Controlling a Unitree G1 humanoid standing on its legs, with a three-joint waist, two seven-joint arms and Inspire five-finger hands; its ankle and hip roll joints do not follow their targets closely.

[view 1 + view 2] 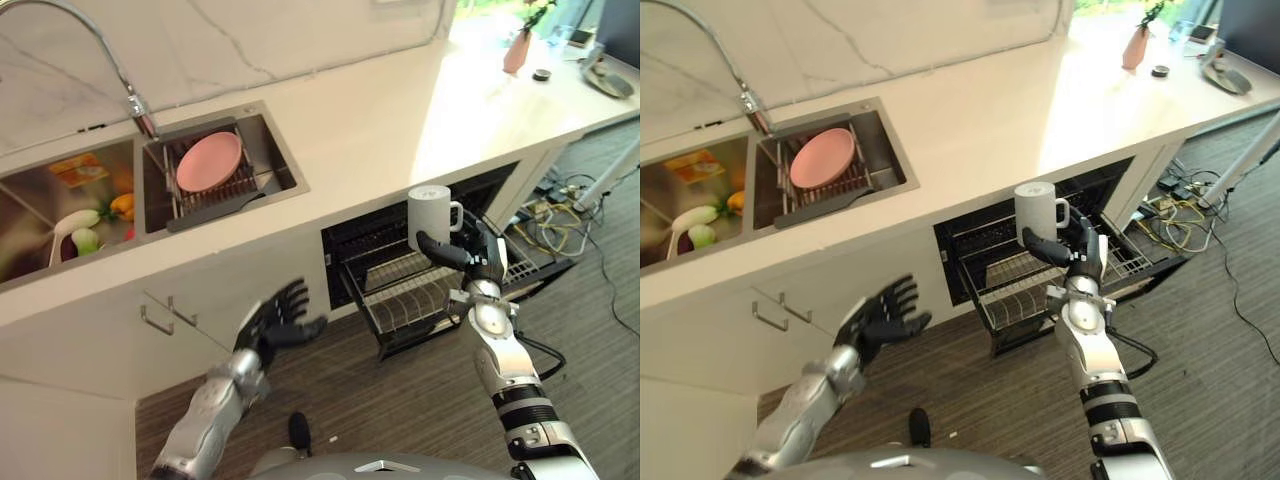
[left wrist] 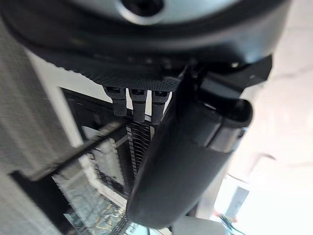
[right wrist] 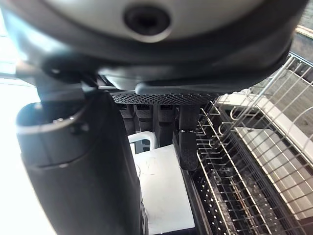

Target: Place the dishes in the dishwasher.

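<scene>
Left eye view: right hand (image 1: 470, 258) grips a white mug (image 1: 430, 215) above the dishwasher rack (image 1: 400, 300); left hand (image 1: 275, 318) hovers with fingers spread, holding nothing.

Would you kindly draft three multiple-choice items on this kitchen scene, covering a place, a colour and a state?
1. Where is the plate?
A. in the sink rack
B. on the counter
C. in the dishwasher

2. What colour is the mug?
A. pink
B. white
C. green

3. How is the left hand?
A. clamped on the mug
B. gripping the plate
C. open, holding nothing

Answers:
1 A, it stands in the rack inside the sink.
2 B, white, held by the right hand above the dishwasher basket.
3 C, its fingers are spread in open air.
</scene>
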